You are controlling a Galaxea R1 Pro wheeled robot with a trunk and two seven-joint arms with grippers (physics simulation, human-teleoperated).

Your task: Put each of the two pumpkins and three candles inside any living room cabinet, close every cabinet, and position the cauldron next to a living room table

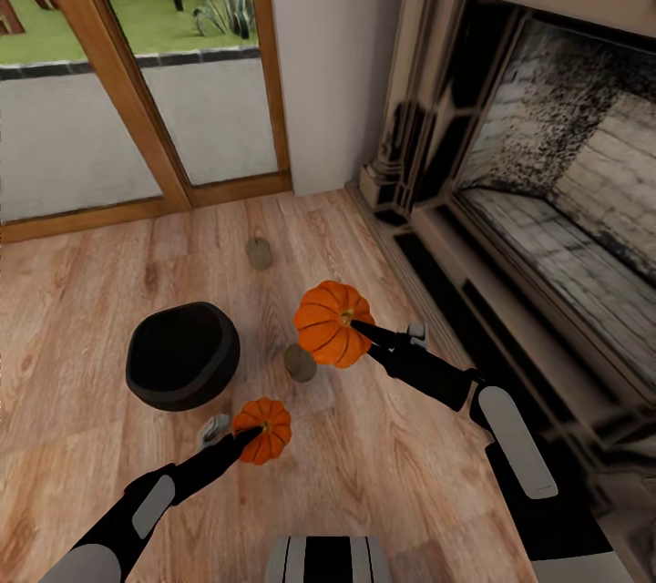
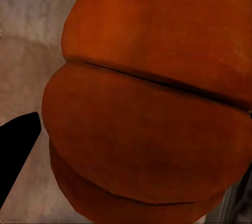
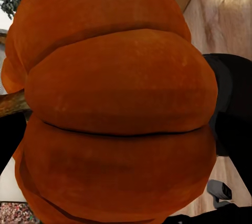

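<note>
Head view: wooden floor (image 1: pixel 383 474) in front of a fireplace (image 1: pixel 547 200), with a glass door (image 1: pixel 137 64) to the garden beyond
Left gripper (image 1: pixel 244 439): low over the floor, its dark fingers closed around the smaller pumpkin (image 1: pixel 263 430), which sits at their tips; one finger lies across the top by the stem
Left wrist view: the smaller pumpkin (image 2: pixel 147 108) presses up against the camera, its ribs running across; a black fingertip (image 2: pixel 16 150) shows just beside its flank, touching or nearly so
Right gripper (image 1: pixel 357 324): raised higher, clamped on the larger pumpkin (image 1: pixel 333 322); a finger reaches over the top to the stem
Right wrist view: the larger pumpkin (image 3: pixel 115 108) sits tight between the fingers, with the cauldron (image 3: pixel 231 108) dark behind it
Cauldron (image 1: pixel 182 355): on the floor beside the left arm, mouth tilted toward the camera, apart from both pumpkins
Candles: one candle (image 1: pixel 300 363) stands on the floor between the two pumpkins, partly under the larger one; a second candle (image 1: pixel 259 252) stands farther off toward the door
How wide the fingers stand: as wide as each pumpkin they grip
</note>
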